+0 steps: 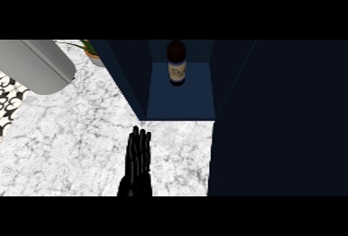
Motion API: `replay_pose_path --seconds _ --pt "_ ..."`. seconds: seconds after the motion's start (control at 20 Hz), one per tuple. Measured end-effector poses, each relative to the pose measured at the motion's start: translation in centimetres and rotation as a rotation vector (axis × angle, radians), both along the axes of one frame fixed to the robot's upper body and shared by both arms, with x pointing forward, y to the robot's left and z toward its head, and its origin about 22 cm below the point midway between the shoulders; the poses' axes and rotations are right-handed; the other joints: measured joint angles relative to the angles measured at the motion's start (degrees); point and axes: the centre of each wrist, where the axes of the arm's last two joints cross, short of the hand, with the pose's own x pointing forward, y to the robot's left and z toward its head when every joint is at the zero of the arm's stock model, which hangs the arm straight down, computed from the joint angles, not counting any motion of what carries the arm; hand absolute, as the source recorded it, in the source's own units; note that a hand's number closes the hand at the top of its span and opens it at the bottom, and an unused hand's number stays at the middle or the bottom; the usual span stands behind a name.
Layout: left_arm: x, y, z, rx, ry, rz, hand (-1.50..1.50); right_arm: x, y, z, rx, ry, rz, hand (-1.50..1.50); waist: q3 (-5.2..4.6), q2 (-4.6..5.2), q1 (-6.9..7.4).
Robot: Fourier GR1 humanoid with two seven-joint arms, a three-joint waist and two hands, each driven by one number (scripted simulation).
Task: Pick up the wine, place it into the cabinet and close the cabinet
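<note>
A dark wine bottle (176,62) with a pale label stands upright on the blue shelf inside the dark navy cabinet (180,99), toward its back. The cabinet's door (279,120) hangs open and fills the right side of the view. My left hand (137,161) rises from the lower edge over the marble counter, fingers straight and together, pointing up at the cabinet's front left corner without touching it. It holds nothing. My right hand does not show anywhere.
A grey cylindrical forearm-like shape (37,64) lies across the upper left. A potted plant (92,51) stands at the back beside the cabinet's left wall. White marble counter (68,138) spreads left of the hand; patterned tile (10,99) shows at the far left edge.
</note>
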Motion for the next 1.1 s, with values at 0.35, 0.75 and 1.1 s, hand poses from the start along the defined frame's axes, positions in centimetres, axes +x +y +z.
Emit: replay_pose_path --seconds 0.35,0.75,1.1 --pt "-2.7 2.7 1.1 0.006 -0.015 -0.059 -1.5 0.1 0.2 -0.1 -0.057 0.043 0.068 1.5 0.0 -0.01 -0.05" --pt "-4.3 7.3 2.5 0.018 -0.022 -0.107 -1.5 -0.3 0.7 -0.7 -0.09 0.073 0.153 1.5 -0.02 -0.02 -0.04" --pt "-4.1 11.1 3.3 0.035 -0.038 -0.073 -1.5 -1.1 2.2 -2.1 -0.046 0.205 0.237 1.5 -0.03 0.0 -0.17"
